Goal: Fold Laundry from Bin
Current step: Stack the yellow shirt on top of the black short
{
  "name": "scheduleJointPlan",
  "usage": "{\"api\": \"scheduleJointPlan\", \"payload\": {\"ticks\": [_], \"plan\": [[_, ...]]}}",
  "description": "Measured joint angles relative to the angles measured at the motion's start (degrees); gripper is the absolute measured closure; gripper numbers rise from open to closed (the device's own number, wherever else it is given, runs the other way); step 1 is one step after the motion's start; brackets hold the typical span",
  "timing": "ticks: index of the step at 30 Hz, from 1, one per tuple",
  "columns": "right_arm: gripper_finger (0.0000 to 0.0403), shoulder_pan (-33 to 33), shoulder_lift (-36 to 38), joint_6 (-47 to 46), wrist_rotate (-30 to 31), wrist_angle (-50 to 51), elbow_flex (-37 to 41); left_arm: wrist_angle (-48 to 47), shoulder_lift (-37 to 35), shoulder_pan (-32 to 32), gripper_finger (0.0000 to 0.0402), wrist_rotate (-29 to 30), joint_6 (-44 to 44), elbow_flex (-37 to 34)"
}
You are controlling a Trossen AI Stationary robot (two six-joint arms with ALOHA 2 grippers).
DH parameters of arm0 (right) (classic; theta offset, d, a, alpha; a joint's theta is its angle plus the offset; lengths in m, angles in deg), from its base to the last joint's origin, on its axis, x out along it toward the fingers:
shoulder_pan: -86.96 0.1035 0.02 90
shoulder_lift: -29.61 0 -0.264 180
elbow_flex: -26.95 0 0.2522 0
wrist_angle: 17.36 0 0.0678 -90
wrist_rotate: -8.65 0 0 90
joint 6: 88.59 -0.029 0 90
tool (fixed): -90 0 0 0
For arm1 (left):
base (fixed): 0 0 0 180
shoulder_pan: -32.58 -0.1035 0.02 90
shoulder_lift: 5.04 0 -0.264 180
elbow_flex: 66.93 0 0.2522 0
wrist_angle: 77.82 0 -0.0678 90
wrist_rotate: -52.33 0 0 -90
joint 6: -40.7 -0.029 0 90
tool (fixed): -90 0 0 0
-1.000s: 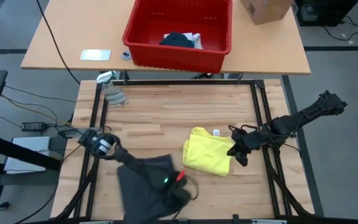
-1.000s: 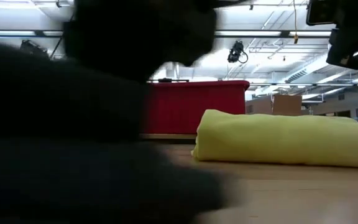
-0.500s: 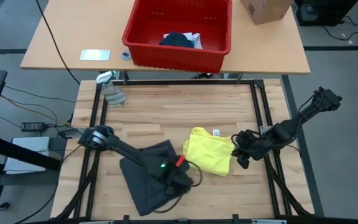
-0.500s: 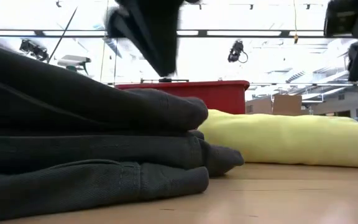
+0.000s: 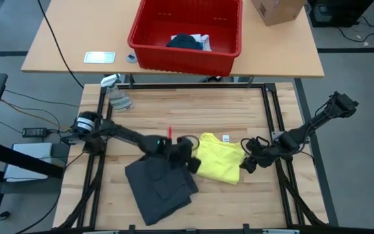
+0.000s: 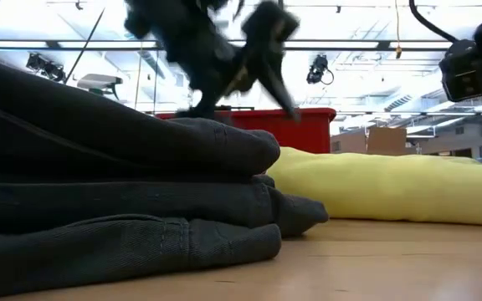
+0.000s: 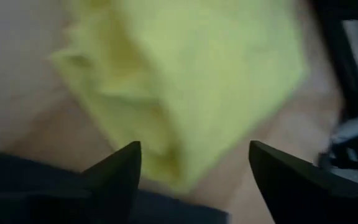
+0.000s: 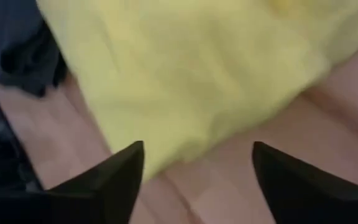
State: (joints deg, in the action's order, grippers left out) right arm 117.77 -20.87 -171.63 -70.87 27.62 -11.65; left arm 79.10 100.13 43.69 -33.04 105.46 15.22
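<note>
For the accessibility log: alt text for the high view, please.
A folded dark grey cloth garment and a folded bright yellow cloth garment lie side by side on the wooden table, an open pincer at each: left pincer, right pincer.

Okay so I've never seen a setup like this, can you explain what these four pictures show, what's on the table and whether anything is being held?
This is a robot with two dark jointed arms at a wooden table. One picture looks straight down, one looks level across the tabletop, and two come from cameras on the arms' wrists. On the table lie a folded dark grey cloth garment and a folded bright yellow cloth garment, side by side. Behind, on another table, a red plastic bin holds more laundry. The left gripper hangs where the two garments meet; the right gripper sits at the yellow one's other edge. Both are open and hold nothing.
</note>
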Motion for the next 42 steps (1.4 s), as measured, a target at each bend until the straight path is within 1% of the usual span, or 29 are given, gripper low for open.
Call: {"api": "scheduleJointPlan", "payload": {"ticks": [4, 7, 9, 12, 14, 16, 18, 22, 23, 27, 29, 31, 33, 35, 37, 39, 40, 42], "plan": [[0.0055, -1.4, -0.2, -2.0, 5.5, 0.1, 0.1, -0.4, 0.8, -4.4, 0.0078, -4.5, -0.9, -2.0], [0.0038, -3.6, -0.9, -5.8, 5.8, -0.4, 1.9, 3.8, 0.7, -7.3, 0.0066, -7.5, -5.4, -3.4], [0.0035, -4.7, -1.5, -9.5, 4.8, -3.6, 4.7, 7.1, 0.7, -9.1, 0.0060, -9.7, -7.4, -4.3], [0.0035, -5.7, -2.1, -14.9, 4.9, -14.7, 9.4, 10.0, 1.4, -11.6, 0.0058, -13.5, -10.7, -4.1], [0.0036, -6.5, -2.8, -17.6, 5.4, -22.3, 12.3, 9.2, 1.9, -13.0, 0.0057, -16.0, -11.5, -4.2], [0.0036, -7.3, -3.9, -19.7, 5.8, -27.0, 14.0, 9.5, 3.6, -13.9, 0.0058, -17.0, -11.6, -4.2], [0.0037, -7.8, -5.3, -21.5, 5.5, -28.5, 14.5, 8.1, 4.7, -14.8, 0.0060, -18.1, -11.6, -4.3], [0.0038, -8.3, -8.3, -22.6, 5.5, -31.3, 14.4, 10.5, 8.4, -15.7, 0.0065, -19.6, -9.1, -3.9], [0.0039, -8.6, -9.0, -22.8, 5.5, -32.4, 14.4, 11.7, 8.9, -15.7, 0.0066, -20.5, -8.9, -3.9], [0.0043, -10.0, -12.2, -22.5, 5.0, -35.5, 13.5, 16.7, 12.1, -14.9, 0.0079, -20.4, -8.6, -3.9], [0.0047, -10.8, -14.0, -22.2, 4.7, -35.5, 12.1, 19.5, 12.9, -14.7, 0.0096, -20.4, -8.9, -3.9], [0.0053, -11.8, -16.1, -20.8, 4.6, -35.4, 10.5, 20.6, 13.2, -14.5, 0.0125, -19.5, -10.5, -4.1], [0.0062, -13.1, -18.5, -18.9, 4.4, -35.5, 8.8, 20.9, 13.6, -14.5, 0.0167, -18.4, -12.6, -4.0], [0.0083, -14.3, -21.4, -18.1, 4.7, -36.1, 7.3, 21.2, 14.1, -14.6, 0.0224, -18.0, -16.0, -4.0], [0.0117, -15.7, -24.4, -17.5, 4.7, -38.4, 6.7, 21.8, 14.4, -14.9, 0.0289, -18.1, -16.5, -4.1], [0.0167, -16.6, -27.7, -17.0, 4.7, -43.0, 6.4, 22.0, 14.4, -15.3, 0.0355, -18.7, -16.7, -4.1], [0.0197, -17.1, -29.2, -16.3, 4.7, -45.7, 6.4, 22.1, 14.4, -15.5, 0.0373, -18.7, -17.0, -4.2], [0.0262, -17.7, -32.3, -15.9, 4.4, -51.2, 6.4, 22.4, 14.4, -16.0, 0.0380, -19.9, -17.7, -4.2]]}}
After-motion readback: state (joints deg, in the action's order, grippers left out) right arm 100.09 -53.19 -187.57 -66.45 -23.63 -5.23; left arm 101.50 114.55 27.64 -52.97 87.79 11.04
